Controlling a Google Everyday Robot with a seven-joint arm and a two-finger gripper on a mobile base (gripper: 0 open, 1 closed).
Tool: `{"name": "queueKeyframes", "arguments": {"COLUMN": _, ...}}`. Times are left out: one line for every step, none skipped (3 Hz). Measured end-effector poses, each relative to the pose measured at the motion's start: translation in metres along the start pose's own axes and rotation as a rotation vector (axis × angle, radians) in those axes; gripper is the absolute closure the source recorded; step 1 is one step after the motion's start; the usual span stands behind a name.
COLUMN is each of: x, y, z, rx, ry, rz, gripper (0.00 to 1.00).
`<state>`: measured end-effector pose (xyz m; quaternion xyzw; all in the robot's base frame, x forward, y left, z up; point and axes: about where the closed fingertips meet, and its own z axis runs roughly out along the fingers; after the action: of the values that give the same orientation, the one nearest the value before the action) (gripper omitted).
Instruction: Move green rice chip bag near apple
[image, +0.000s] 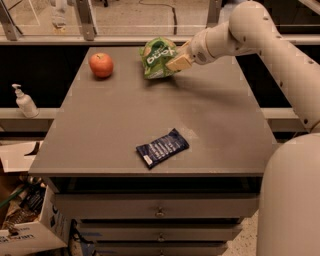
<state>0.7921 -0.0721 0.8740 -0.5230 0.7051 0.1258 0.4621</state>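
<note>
While arm (260, 30) spans table (150, 110), gripper (173, 61) fingers (180, 63) clasp green rice chip bag (156, 56) (seemingly lifted)

Apple (101, 65) on table (225, 125), far left area. Green rice chip bag (157, 57) right of apple, near far edge, apart from it; seems lifted just off tabletop, contact unclear. Gripper (176, 61) at bag's right side, clamped on it, arm reaching in from right. Snack wrapper (162, 148) flat near front edge, roughly centre, well apart from both. Pump bottle (24, 101) on ledge left of table. Drawers (160, 212) below tabletop. Cardboard box (25, 240) on floor, lower left.
</note>
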Motion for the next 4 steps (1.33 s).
{"name": "queueKeyframes", "arguments": {"x": -0.016, "y": 0.008, "z": 0.022, "rx": -0.034, "ry": 0.014, "rz": -0.021, "gripper": 1.0}}
{"name": "queueKeyframes", "arguments": {"x": -0.031, "y": 0.017, "z": 0.037, "rx": -0.063, "ry": 0.012, "rz": -0.034, "gripper": 1.0}}
{"name": "queueKeyframes", "arguments": {"x": -0.041, "y": 0.027, "z": 0.05, "rx": -0.088, "ry": 0.011, "rz": -0.042, "gripper": 1.0}}
{"name": "queueKeyframes", "arguments": {"x": -0.043, "y": 0.031, "z": 0.053, "rx": -0.097, "ry": 0.011, "rz": -0.044, "gripper": 1.0}}
